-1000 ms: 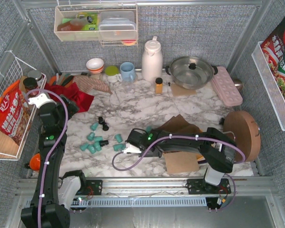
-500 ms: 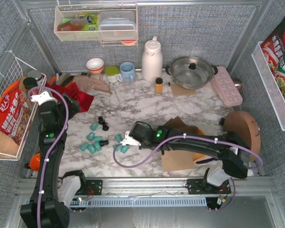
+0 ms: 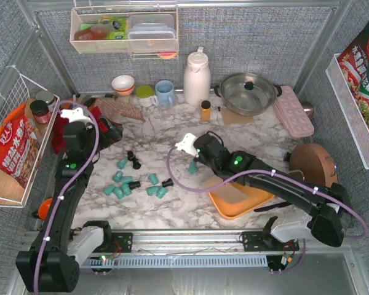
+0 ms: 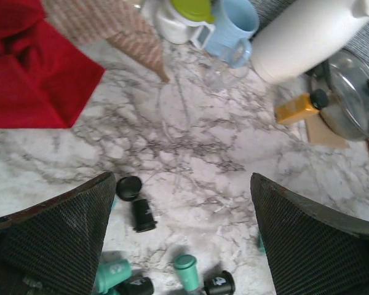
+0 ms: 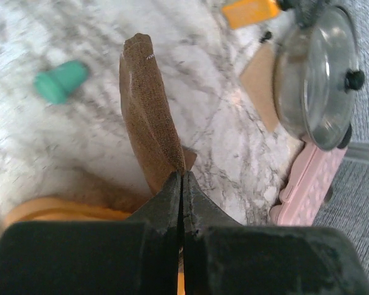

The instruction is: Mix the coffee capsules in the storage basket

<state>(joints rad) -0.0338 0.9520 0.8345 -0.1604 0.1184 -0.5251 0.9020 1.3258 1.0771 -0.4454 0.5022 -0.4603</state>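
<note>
Teal and black coffee capsules (image 3: 126, 181) lie scattered on the marble at the left front, outside the orange storage basket (image 3: 258, 200). One teal capsule (image 3: 192, 167) lies apart, near the right arm's tip. My right gripper (image 5: 183, 175) is shut on the corner of a thin brown sheet (image 5: 149, 117) that stands up edge-on from its jaws, with the basket's rim (image 5: 55, 212) just behind. My left gripper (image 4: 184, 239) hangs wide open above several capsules, a black one (image 4: 143, 215) and a teal one (image 4: 186, 270) among them, touching none.
A second brown sheet (image 3: 230, 193) lies in the basket. At the back stand a steel pot (image 3: 249, 92), a white thermos (image 3: 197, 77), an amber bottle (image 3: 205, 110), cups (image 3: 165, 92) and a pink egg tray (image 3: 293, 110). Red cloth (image 4: 31, 74) lies back left, a round wooden board (image 3: 313, 175) right.
My right gripper shut and swung from the capsule cluster toward the back right, lifting a brown sheet off the basket. The left arm reached farther back and right.
</note>
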